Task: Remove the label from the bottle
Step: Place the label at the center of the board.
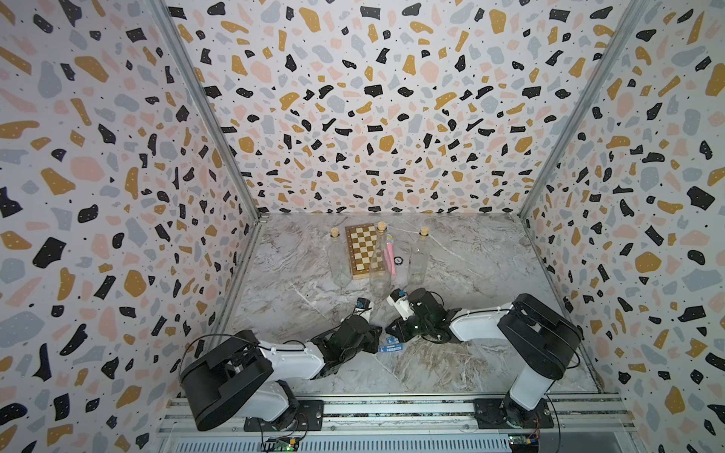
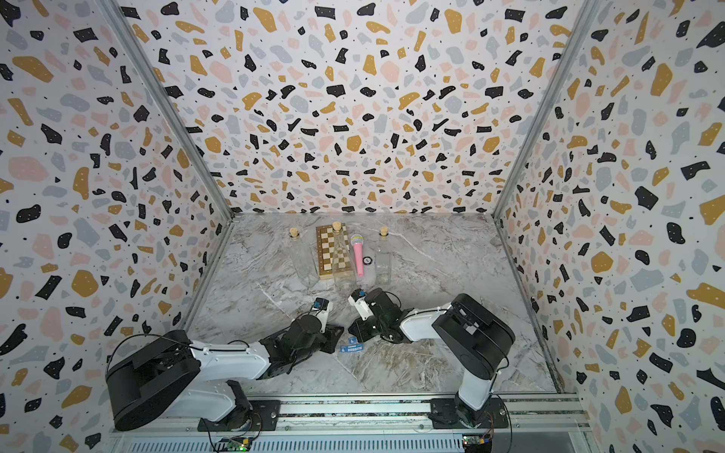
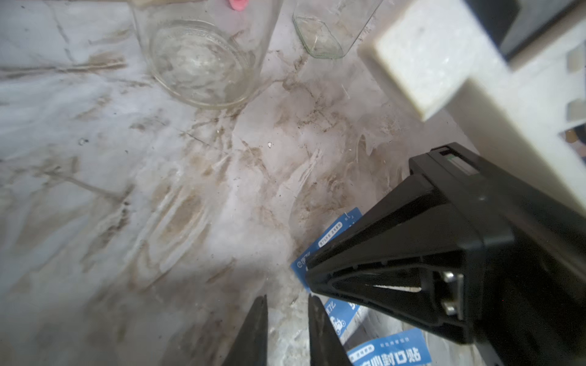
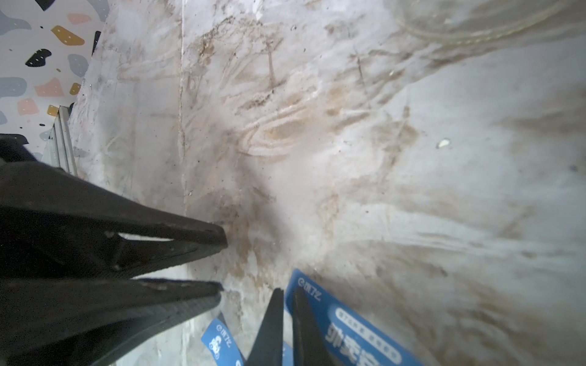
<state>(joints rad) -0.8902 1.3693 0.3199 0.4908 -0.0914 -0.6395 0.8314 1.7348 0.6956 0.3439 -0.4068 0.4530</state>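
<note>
On the marble table [image 1: 470, 364], showing the clear corked bottle [image 1: 379, 270] standing upright just in front of the chessboard [image 1: 361, 247]. Nearer the front, pinching the blue label [image 4: 358, 332] with the right gripper [image 4: 288, 291], jaws pressed together; holding the left gripper [image 3: 287, 298] just beside, jaws slightly spread, gripping nothing.

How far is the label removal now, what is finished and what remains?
Done: the three bottles look bare; blue label pieces lie on the table. In hand: the right tool, shut, has its tip at one piece; the left tool is open beside it, empty. Left: probably only to withdraw.
</note>
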